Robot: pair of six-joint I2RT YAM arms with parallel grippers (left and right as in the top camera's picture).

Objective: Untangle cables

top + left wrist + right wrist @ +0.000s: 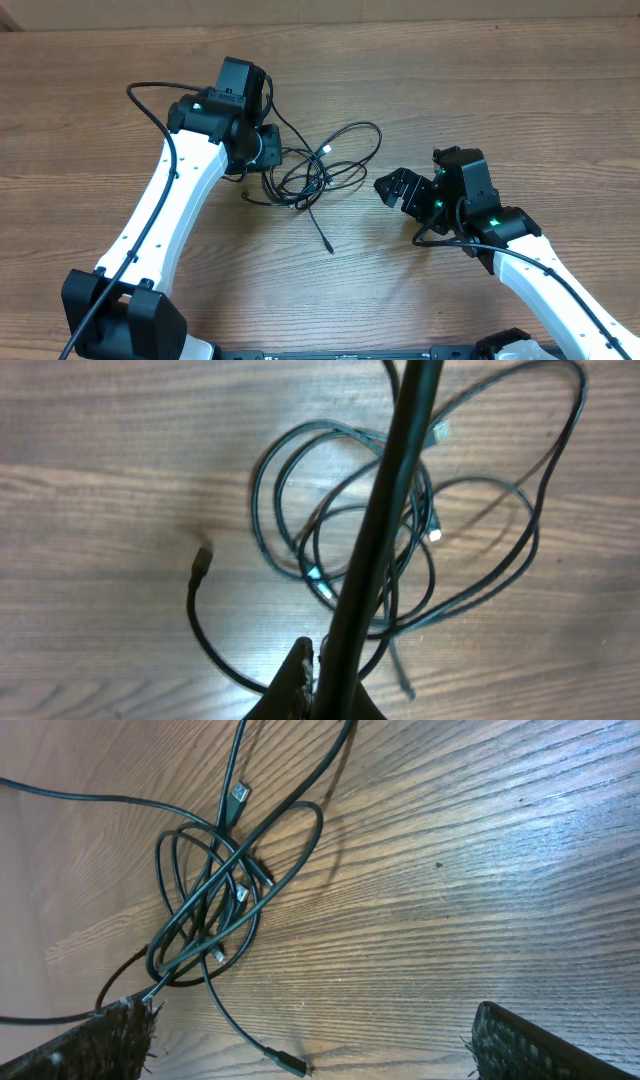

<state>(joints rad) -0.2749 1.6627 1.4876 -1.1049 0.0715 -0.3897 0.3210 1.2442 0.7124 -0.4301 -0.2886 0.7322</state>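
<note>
The thin black cables (322, 170) lie in one tangled heap of loops at the table's middle. One loose end with a plug (329, 246) trails toward the front. My left gripper (268, 155) sits at the heap's left edge. In the left wrist view its fingers (305, 682) are shut above a cable strand that curves off to a plug (203, 559). A thick blurred black strand crosses that view over the tangle (312, 570). My right gripper (393, 188) is open and empty just right of the heap. In the right wrist view its fingers (320, 1050) frame the tangle (215, 890) and the trailing plug (290, 1065).
The wooden table (500, 80) holds only the cables and the two arms. The left arm's own thicker wire (150, 100) loops over its white link. The right arm (520, 250) reaches in from the front right.
</note>
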